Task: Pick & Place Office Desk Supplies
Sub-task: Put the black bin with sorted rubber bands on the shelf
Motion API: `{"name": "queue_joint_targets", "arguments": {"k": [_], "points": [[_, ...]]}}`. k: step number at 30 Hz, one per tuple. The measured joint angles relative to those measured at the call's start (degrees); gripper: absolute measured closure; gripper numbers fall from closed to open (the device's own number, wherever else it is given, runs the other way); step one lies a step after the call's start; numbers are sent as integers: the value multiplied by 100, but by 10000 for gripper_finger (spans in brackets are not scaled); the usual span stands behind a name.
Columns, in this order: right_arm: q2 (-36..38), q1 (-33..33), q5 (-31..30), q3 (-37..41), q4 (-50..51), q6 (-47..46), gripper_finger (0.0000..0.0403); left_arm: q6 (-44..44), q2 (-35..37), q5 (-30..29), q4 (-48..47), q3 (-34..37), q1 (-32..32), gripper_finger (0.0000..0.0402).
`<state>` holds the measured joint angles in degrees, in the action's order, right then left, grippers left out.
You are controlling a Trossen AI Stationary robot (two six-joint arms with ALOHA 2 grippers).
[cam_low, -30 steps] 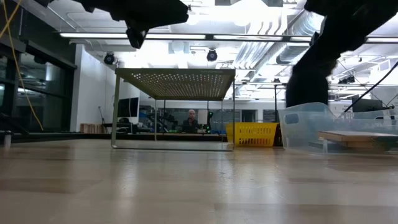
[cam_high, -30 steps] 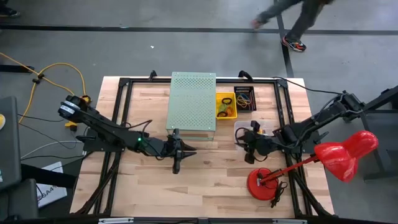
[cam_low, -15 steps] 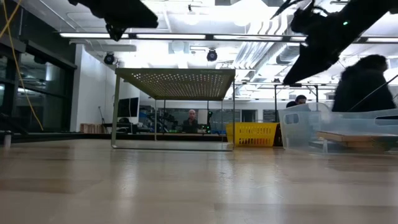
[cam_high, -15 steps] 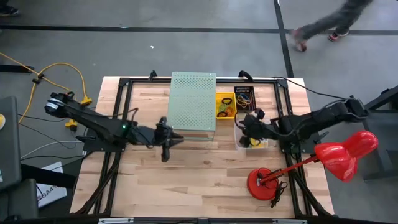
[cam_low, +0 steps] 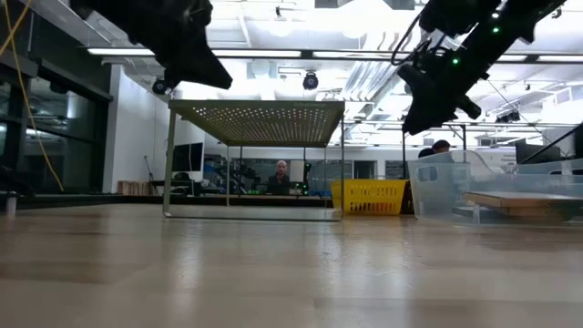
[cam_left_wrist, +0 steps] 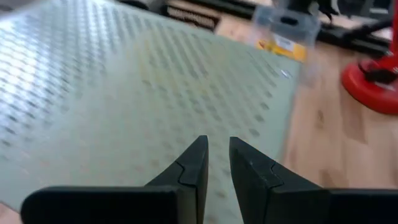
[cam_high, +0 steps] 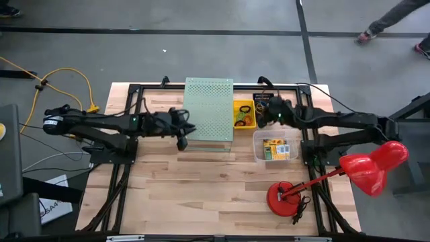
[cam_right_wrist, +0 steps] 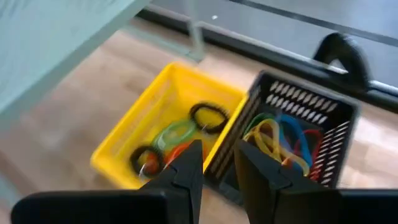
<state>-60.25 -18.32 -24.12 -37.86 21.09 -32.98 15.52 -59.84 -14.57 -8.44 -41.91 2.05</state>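
Note:
Elastic band loops in black, green and orange lie in a yellow basket. More coloured loops lie in a black basket beside it. Two yellow-and-green crayon boxes lie flat in a clear bin. My right gripper hangs above the two baskets, open by a narrow gap and empty. My left gripper is at the near left corner of the pale-green perforated box, above its top. It is open by a narrow gap and empty.
A pink desk lamp on a red base stands at the table's near right. The perforated box stands on thin legs at the far middle. Bare wood lies at the table's near middle. A person's legs pass beyond the far edge.
My right gripper has gone from above the clear bin toward the far edge, to above the yellow and black baskets. My left gripper has gone from the table's middle toward the far edge, to the perforated box's near left corner. A person has walked past behind the table.

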Motion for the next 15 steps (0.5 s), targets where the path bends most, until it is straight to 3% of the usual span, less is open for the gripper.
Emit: {"name": "queue_joint_targets", "arguments": {"k": [8,15], "points": [[0,-1020,70,-119,4,194,322,-825,12,514,919,0,794,341],[0,-1183,52,-119,-343,1005,322,-968,9,610,809,0,1203,341]]}}
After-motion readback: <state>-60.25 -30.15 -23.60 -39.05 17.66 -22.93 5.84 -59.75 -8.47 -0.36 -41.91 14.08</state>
